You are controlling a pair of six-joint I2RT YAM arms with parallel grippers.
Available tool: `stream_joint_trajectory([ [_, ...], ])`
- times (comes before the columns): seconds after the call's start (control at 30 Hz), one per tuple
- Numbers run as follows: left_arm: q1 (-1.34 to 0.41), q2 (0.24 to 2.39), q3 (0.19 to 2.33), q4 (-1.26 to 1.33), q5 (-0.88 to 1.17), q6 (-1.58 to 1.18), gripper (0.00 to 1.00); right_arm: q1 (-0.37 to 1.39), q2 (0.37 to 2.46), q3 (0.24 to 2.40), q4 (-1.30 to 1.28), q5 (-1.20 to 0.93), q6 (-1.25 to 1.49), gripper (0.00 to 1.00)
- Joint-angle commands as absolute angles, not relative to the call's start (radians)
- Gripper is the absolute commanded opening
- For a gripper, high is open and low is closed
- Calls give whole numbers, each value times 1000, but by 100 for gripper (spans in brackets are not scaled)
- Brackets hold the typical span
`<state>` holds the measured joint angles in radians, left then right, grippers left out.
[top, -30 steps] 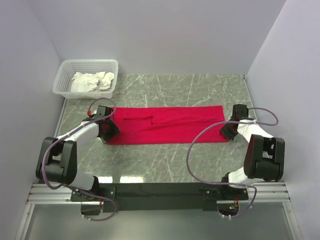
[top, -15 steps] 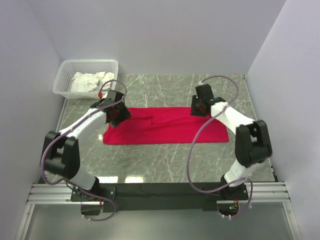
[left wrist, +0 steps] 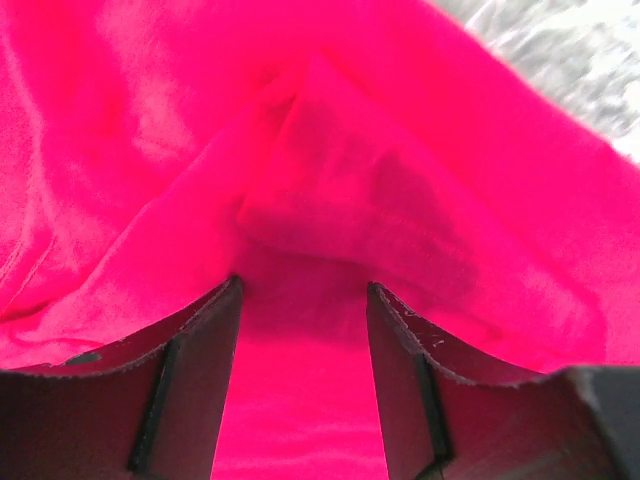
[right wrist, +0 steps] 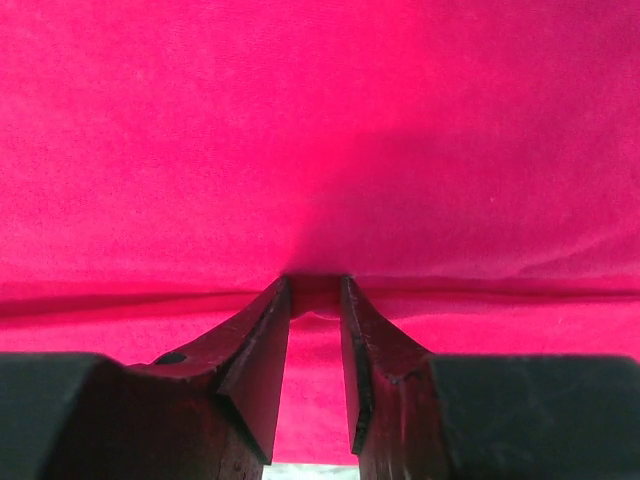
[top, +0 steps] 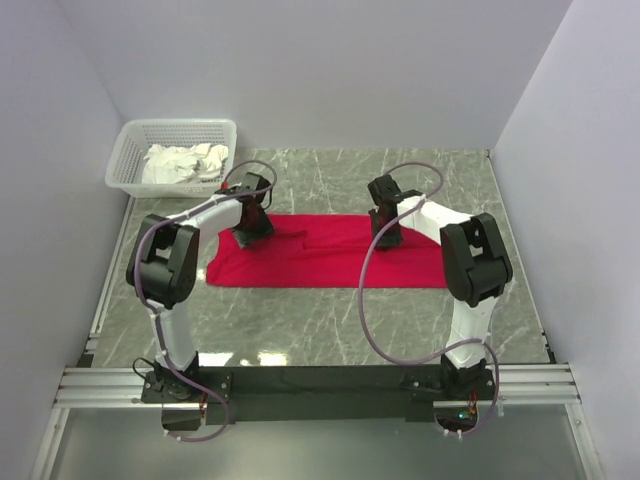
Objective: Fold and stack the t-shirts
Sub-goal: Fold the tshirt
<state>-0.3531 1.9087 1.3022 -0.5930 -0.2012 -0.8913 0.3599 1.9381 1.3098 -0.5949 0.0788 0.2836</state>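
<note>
I see the red t-shirt point(top: 320, 265) mid-table, long axis 9 to 3 o'clock | left gripper point(top: 252, 222) over its left half, jaws apart astride a cloth ridge | right gripper point(top: 386, 228) over its right half, pinching fabric | both equally near

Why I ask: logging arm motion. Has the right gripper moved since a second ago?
Yes: the right gripper moved left and toward the back wall, off the t-shirt's right end.

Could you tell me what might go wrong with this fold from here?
The left gripper is open over a bunched ridge of the red t-shirt; closing may catch one layer only. The right gripper seems to pinch just a thin fold at its tips, which might slip on lifting.
</note>
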Motion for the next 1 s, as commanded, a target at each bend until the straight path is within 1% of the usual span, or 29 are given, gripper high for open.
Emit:
stream_joint_trajectory([
  [0.0, -353, 1988, 1367, -617, -230, -850, 58, 394, 1912, 1235, -729, 49, 337, 33],
  [0.1, -353, 2045, 1417, -623, -233, -786, 58, 411, 1846, 1122, -729, 12, 374, 33],
  [0.2, -354, 2120, 1517, -652, -247, -708, 59, 446, 1778, 1019, -730, 3, 394, 32],
  [0.3, -359, 2195, 1674, -670, -244, -626, 62, 506, 1720, 936, -739, -47, 402, 32],
  [0.47, -396, 2285, 1828, -625, -189, -517, 67, 673, 1658, 861, -758, -120, 426, 31],
  [0.53, -417, 2307, 1888, -608, -178, -467, 69, 725, 1637, 862, -765, -146, 446, 31],
  [0.57, -425, 2330, 1905, -591, -175, -453, 69, 779, 1632, 865, -764, -152, 462, 31],
  [0.7, -445, 2402, 2023, -591, -153, -405, 71, 865, 1667, 916, -765, -167, 492, 31],
  [0.83, -446, 2480, 2123, -584, -141, -381, 70, 911, 1727, 1035, -804, -147, 489, 31],
  [0.97, -437, 2526, 2181, -529, -135, -356, 69, 920, 1772, 1127, -784, -176, 497, 30],
])
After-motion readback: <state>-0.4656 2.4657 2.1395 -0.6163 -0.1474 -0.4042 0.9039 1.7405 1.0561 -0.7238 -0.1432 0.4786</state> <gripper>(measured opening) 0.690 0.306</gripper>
